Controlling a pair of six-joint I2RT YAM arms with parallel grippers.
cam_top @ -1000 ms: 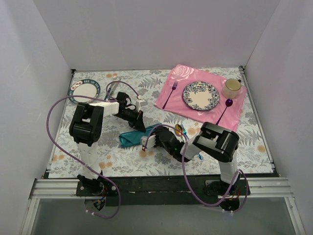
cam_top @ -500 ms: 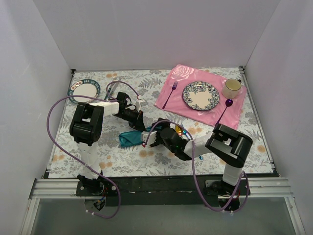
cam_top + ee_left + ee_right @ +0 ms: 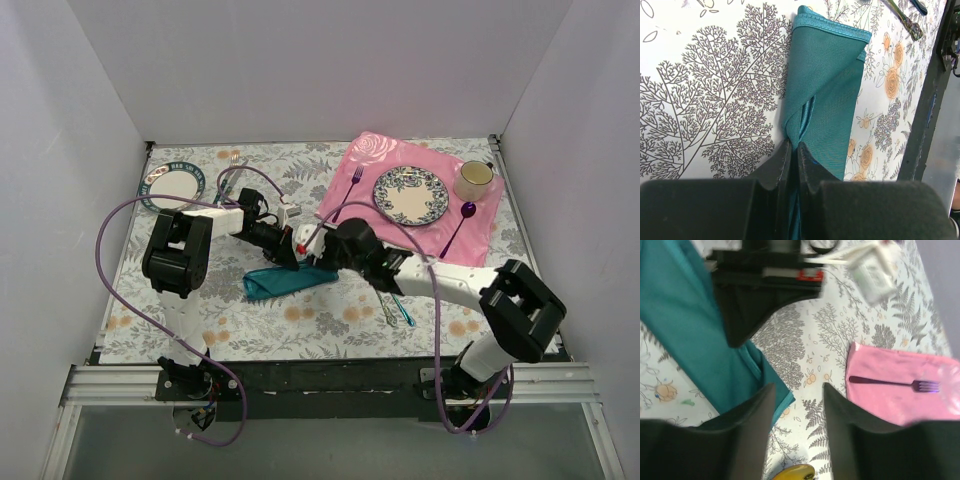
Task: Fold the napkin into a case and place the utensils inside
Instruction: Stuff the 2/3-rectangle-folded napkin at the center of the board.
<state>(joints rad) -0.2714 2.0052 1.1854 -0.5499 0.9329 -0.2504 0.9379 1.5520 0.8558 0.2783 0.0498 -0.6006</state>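
While the left end effector (image 3: 791, 146) pinches the folded, glossy teal napkin (image 3: 827, 85), the right end effector (image 3: 797, 392) hangs released.

**A set place and a spare plate on the table before me**

From above, I see a table (image 3: 300, 170) covered in a grey leaf print with orange flowers. At upper right lies a pink rose-patterned placemat (image 3: 372, 150). A blue-patterned plate (image 3: 411, 195) sits at its middle, a purple fork (image 3: 348, 192) to the plate's left, and a cream mug (image 3: 474, 179) to its right. A purple spoon (image 3: 460, 225) lies below the mug. At upper left sits a teal-rimmed plate (image 3: 173, 186).
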